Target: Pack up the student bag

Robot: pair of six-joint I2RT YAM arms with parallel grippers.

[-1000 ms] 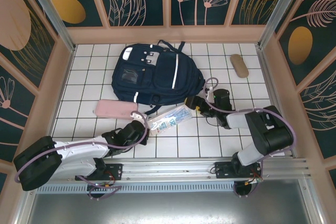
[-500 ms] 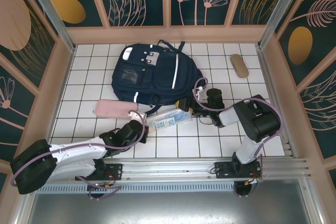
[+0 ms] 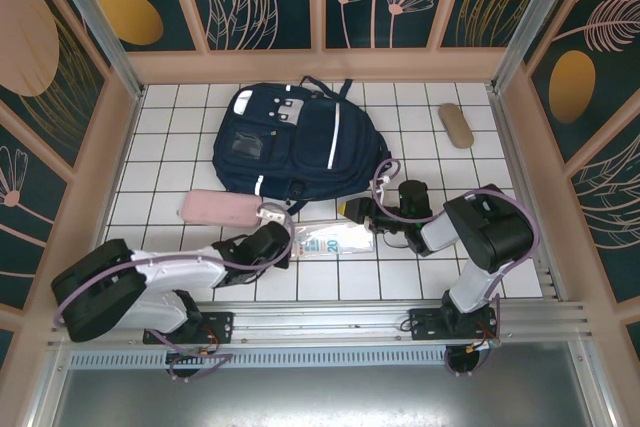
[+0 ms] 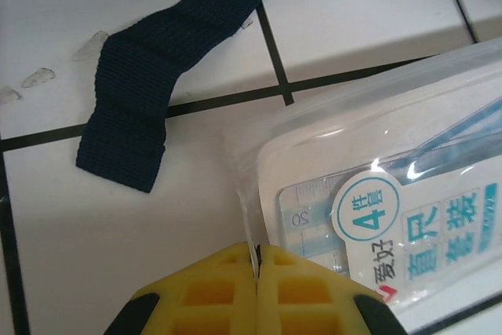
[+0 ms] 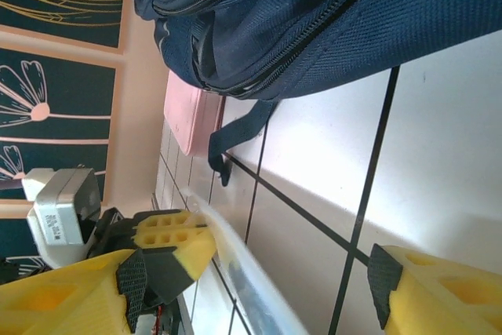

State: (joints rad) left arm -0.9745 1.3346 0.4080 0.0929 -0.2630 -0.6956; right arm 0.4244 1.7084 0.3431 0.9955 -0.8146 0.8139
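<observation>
Left tool [image 4: 257,256] on "爱好" "4" packet [image 4: 376,186]

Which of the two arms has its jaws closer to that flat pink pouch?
Left. The left gripper, jaws shut on the clear packet, sits just beside the pink pouch's right end. The right gripper, jaws open, is at the packet's other end, farther off.

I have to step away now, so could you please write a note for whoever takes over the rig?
Left gripper: shut on one end of the clear packet.
Right gripper: open, jaws astride its other end.
Student bag: lies flat behind the packet; pink pouch and tan case lie outside it.
Done: none of them packed.
Left: bag all three.
</observation>
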